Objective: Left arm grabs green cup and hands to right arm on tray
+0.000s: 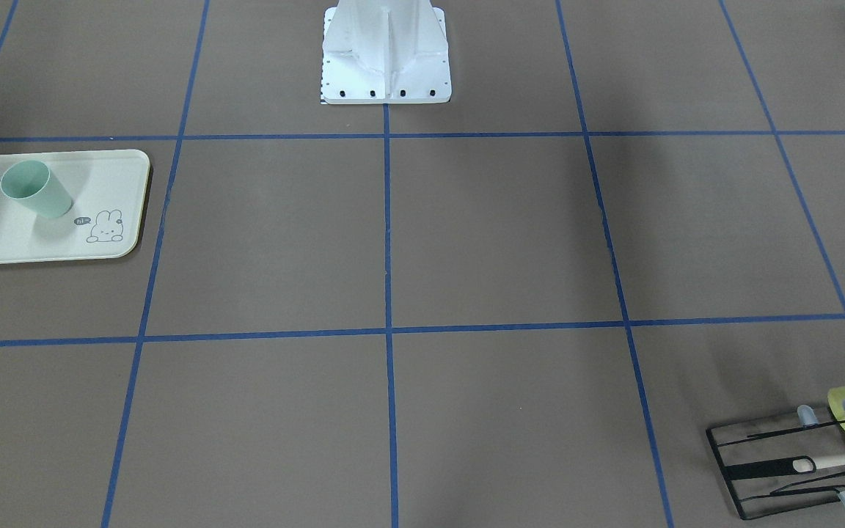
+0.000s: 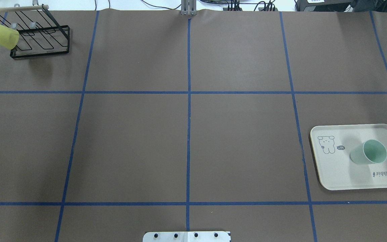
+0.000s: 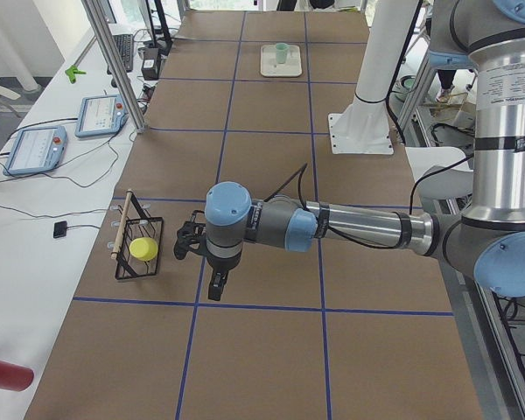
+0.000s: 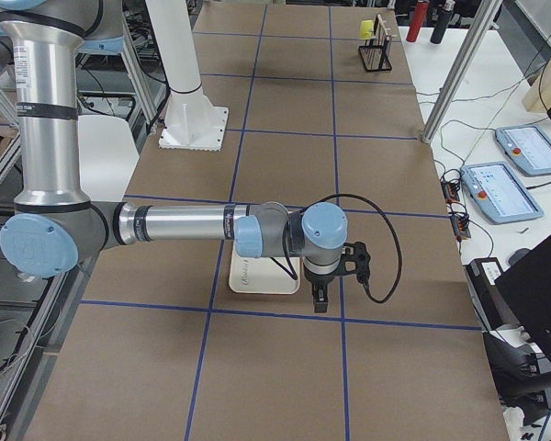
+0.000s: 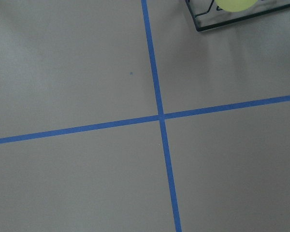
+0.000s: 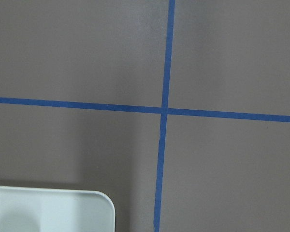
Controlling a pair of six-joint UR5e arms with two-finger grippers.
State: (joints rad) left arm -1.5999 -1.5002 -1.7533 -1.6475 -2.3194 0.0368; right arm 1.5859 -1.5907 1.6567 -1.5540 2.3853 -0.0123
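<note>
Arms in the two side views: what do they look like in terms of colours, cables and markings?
Left arm: silver-grey tubes, light-blue joint caps, black bands and a printed label on the upright link; the left tool is black. Right arm: the same silver tubes and blue caps; the right tool is black too, with a black cable looping from the wrist.
</note>
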